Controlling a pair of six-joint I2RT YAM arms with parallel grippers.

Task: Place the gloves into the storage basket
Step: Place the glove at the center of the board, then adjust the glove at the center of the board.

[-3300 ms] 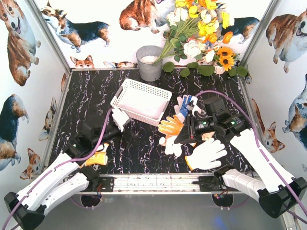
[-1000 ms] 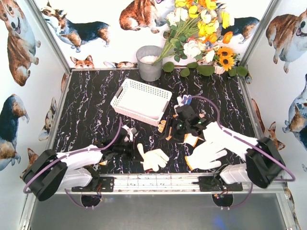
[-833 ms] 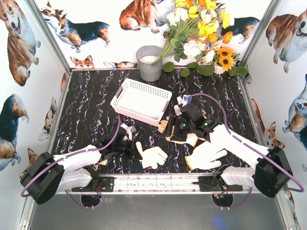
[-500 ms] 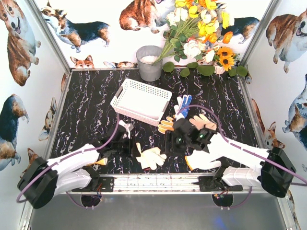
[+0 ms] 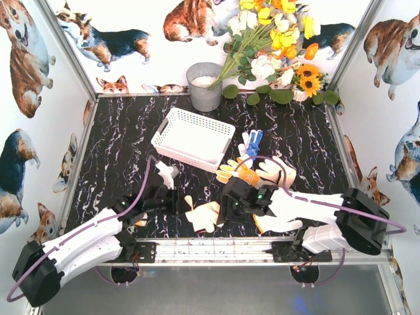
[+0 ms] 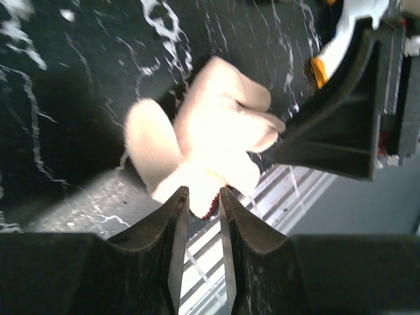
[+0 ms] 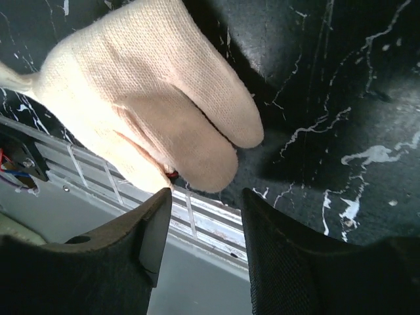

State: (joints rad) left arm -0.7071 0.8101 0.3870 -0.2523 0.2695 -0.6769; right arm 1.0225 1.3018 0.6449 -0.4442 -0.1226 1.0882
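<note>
While low at bottom centre, flank cream glove (image 5: 202,215): left gripper (image 6: 199,195) short of it on the thumb side, empty; right gripper (image 7: 205,197) apart.

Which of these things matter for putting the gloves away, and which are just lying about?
Job: white lattice plastic basket; cream knit glove; white knit glove with orange cuff; orange-yellow glove; white-and-blue glove.
Lying about: round grey metal bucket; artificial flower bouquet.

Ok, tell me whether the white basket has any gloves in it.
Empty: the basket shows only bare white floor; the gloves lie outside on the table.
</note>
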